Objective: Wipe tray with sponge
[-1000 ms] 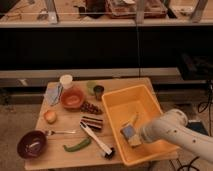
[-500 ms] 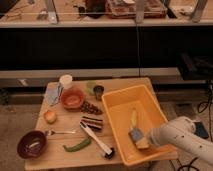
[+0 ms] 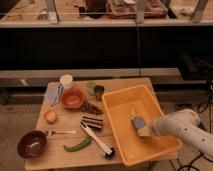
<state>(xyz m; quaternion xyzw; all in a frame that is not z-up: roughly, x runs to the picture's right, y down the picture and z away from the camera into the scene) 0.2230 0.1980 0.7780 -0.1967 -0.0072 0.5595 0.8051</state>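
The tray (image 3: pixel 123 99) is a large yellow-orange bin on the right half of the wooden table. The sponge (image 3: pixel 136 123), blue-grey over yellow, rests on the tray's floor near its middle. My gripper (image 3: pixel 143 129) reaches in over the tray's right wall at the end of the white arm (image 3: pixel 184 127) and is shut on the sponge, pressing it down against the floor.
Left of the tray lie a dark brown striped block (image 3: pixel 92 122), a black-handled brush (image 3: pixel 97 141), grapes (image 3: pixel 91 108) and a dark cup (image 3: pixel 99 91). Further left are an orange-red bowl (image 3: pixel 72 98), white cup (image 3: pixel 66 80), pale blue cloth (image 3: pixel 53 94), purple bowl (image 3: pixel 33 144) and green pepper (image 3: pixel 76 145).
The gripper slid the sponge across the tray floor toward the front right, then back a little toward the middle. Nothing else on the table has moved.
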